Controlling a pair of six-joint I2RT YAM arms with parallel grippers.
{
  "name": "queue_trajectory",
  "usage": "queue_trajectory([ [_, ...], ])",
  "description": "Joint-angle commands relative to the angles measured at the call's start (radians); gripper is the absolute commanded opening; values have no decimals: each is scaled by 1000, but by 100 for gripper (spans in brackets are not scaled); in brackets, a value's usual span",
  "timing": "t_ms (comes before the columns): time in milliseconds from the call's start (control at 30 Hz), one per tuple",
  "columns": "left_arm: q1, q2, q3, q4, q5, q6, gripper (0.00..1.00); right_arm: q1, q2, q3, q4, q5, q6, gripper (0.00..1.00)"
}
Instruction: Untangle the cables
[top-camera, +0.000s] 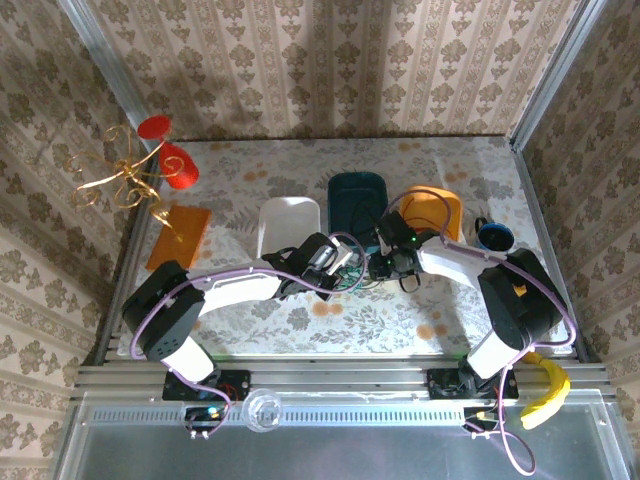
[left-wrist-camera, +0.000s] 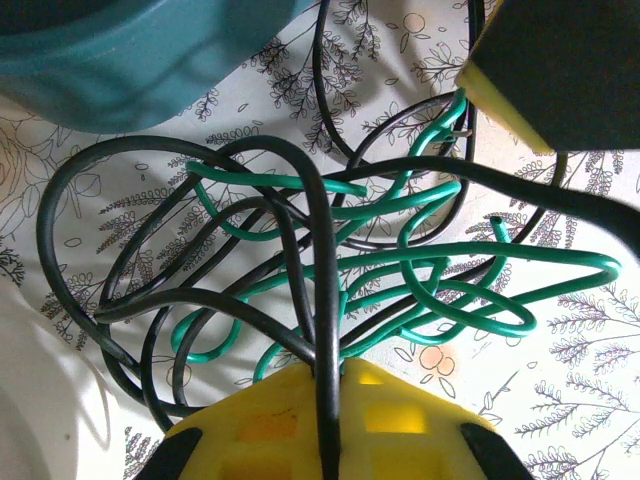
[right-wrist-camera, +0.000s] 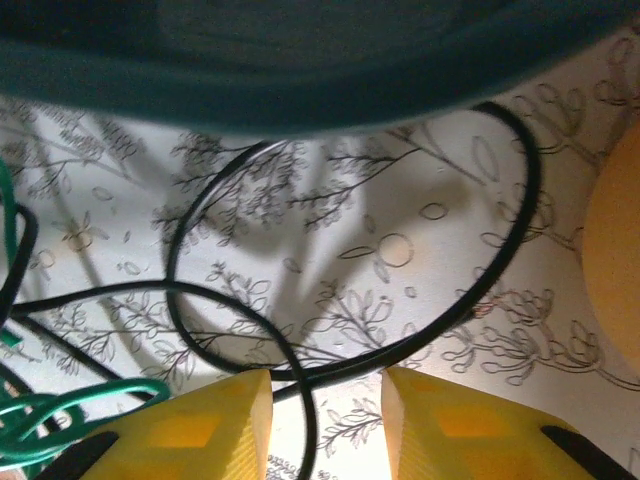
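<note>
A tangle of cables (top-camera: 358, 278) lies on the flowered tablecloth between my two grippers, in front of the teal tub (top-camera: 358, 200). In the left wrist view a green cable (left-wrist-camera: 470, 262) winds through loops of black cable (left-wrist-camera: 60, 190). My left gripper (left-wrist-camera: 330, 372) is shut on one black strand that runs up from between its yellow fingers. My right gripper (right-wrist-camera: 327, 388) stands open just above the cloth. A black cable (right-wrist-camera: 500, 260) crosses the gap between its fingers without being pinched. Green loops (right-wrist-camera: 60, 405) lie to its left.
Along the back stand a white tray (top-camera: 288, 222), the teal tub and an orange tray (top-camera: 435, 208). A blue round object (top-camera: 494, 236) sits at the right. At the left are an orange board (top-camera: 180, 236) and a gold stand with red cups (top-camera: 150, 160).
</note>
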Motion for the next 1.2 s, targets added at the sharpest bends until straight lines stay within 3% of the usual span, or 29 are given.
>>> queue_trajectory([
  [0, -5, 11, 22, -3, 5, -12, 0, -27, 15, 37, 14, 43, 64, 36],
  [367, -8, 12, 24, -4, 5, -9, 0, -30, 108, 72, 31, 26, 135, 33],
  [400, -9, 13, 24, -4, 3, -9, 0, -30, 112, 70, 38, 27, 139, 29],
  [500, -9, 11, 23, -6, 3, -8, 0, -29, 102, 51, 56, 35, 151, 5],
  [533, -9, 12, 24, -7, 2, -9, 0, -29, 83, 41, 64, 34, 150, 0],
  [633, -9, 11, 22, -5, 2, -9, 0, -20, -9, 13, 92, 25, 137, 0],
  [833, -11, 24, 26, 3, 10, -5, 0, -6, -274, -19, 54, 122, 134, 0],
  [1167, -13, 28, 24, -3, 15, 10, 0, -42, -569, 73, -2, 407, 9, 0],
])
